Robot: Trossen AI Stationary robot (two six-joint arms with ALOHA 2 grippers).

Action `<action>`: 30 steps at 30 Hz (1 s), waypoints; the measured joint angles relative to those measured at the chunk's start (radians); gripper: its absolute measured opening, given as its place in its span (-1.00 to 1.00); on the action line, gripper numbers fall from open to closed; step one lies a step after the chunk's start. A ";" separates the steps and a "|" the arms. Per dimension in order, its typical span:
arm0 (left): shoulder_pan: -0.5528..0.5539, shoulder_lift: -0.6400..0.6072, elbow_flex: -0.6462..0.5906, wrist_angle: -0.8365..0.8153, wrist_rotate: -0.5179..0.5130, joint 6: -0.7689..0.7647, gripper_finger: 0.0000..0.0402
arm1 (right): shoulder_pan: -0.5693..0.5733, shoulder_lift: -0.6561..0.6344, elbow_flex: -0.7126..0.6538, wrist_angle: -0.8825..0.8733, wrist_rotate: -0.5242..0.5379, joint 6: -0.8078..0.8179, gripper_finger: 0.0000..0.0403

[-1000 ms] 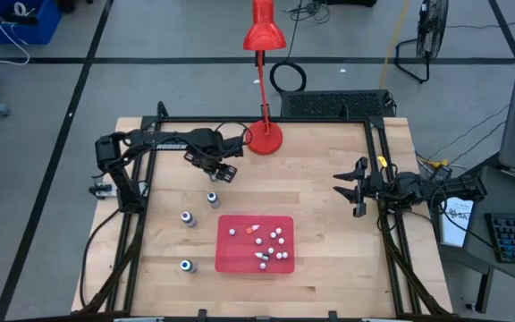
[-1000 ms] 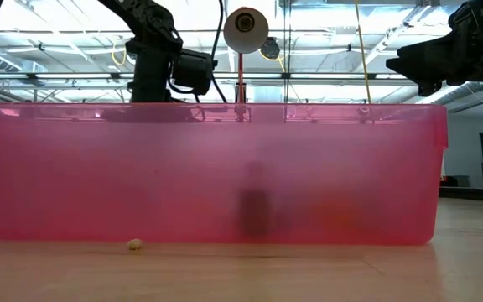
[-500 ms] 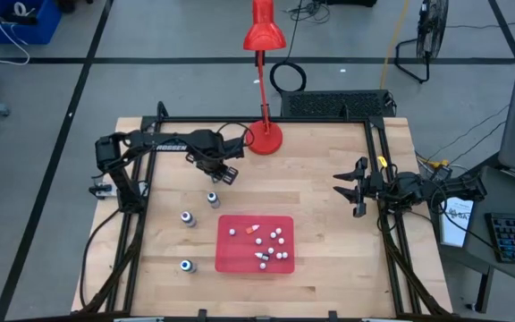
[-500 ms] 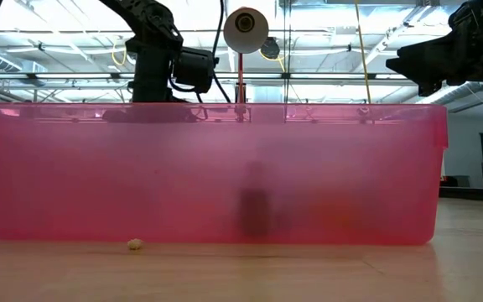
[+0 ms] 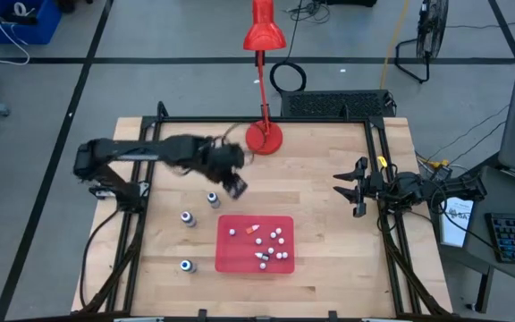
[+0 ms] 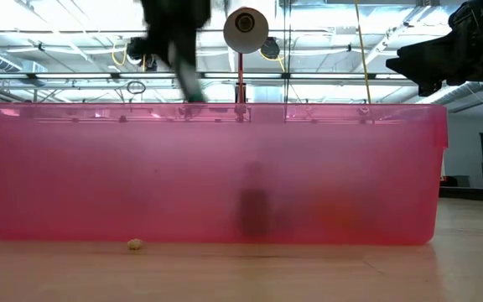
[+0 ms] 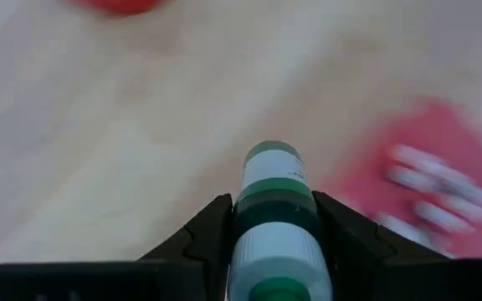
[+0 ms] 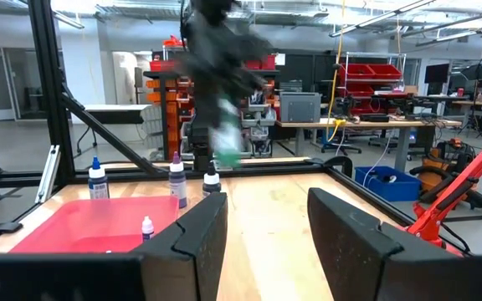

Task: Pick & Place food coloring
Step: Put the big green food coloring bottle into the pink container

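The red tray [image 5: 255,243] lies on the wooden table [image 5: 320,179] and serves as the landmark here. The left gripper [image 5: 233,183] hangs in the air just beyond the tray's far left corner, between the tray and the round base of the red desk lamp [image 5: 264,136]. Its two dark fingers [image 7: 206,237] pinch a small green dropper bottle [image 7: 276,221] by its sides; the bottle has a white body, a green band and a green cap. Any writing on its label cannot be made out.

Inside the tray lie several tiny food coloring bottles [image 5: 271,243], mostly white-capped, with one orange-red one [image 5: 250,229] near the tray's far edge. Three more bottles stand upright on the table to the left of the tray: one [image 5: 212,199] just off its far left corner, one [image 5: 187,217] a little farther left, and one [image 5: 186,265] level with its near edge. From the right wrist view these three show blue, purple and dark bodies with white caps and tips [image 8: 176,179] of the same colors.

The right gripper [image 5: 347,187] waits well to the right of the tray, above the table's right side, with its fingers [image 8: 189,242] spread apart and holding nothing.

No brand or text is readable anywhere in these views.
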 joint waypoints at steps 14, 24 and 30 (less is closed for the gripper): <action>-0.579 0.181 0.210 -0.011 -0.102 -0.180 -0.28 | 0.000 0.000 0.000 0.002 0.000 0.000 -0.23; -0.583 0.444 0.209 -0.149 0.102 -0.320 -0.29 | 0.000 0.001 0.000 0.000 0.000 0.000 -0.23; -0.556 0.468 0.209 -0.194 0.119 -0.369 -0.29 | 0.000 0.001 0.000 0.000 0.000 0.000 -0.23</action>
